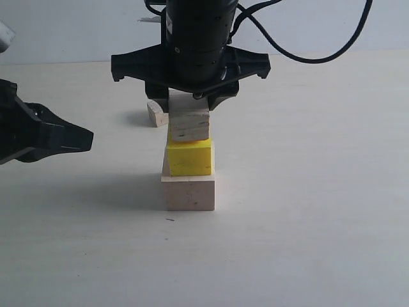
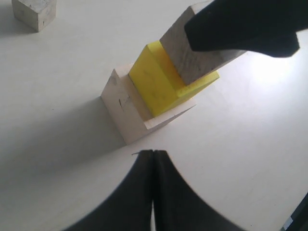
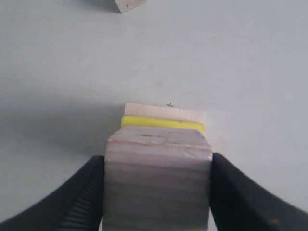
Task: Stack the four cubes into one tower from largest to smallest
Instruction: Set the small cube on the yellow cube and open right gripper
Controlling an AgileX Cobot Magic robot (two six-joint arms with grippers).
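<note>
Atop yellow cube point(image 1: 190, 158), tan cube point(image 1: 190, 125) is gripped between right jaws, slightly skewed; third-tier placement judged underway. Left jaws are pressed together, empty. Squaring, then release, is called for next.

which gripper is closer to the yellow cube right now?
Right. The right gripper sits directly above the yellow cube, shut on the tan cube atop it. The left gripper is shut, off to its side, touching nothing.

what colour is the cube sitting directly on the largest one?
Bright yellow. This second cube, under the tan cube, shows best in the exterior view.
</note>
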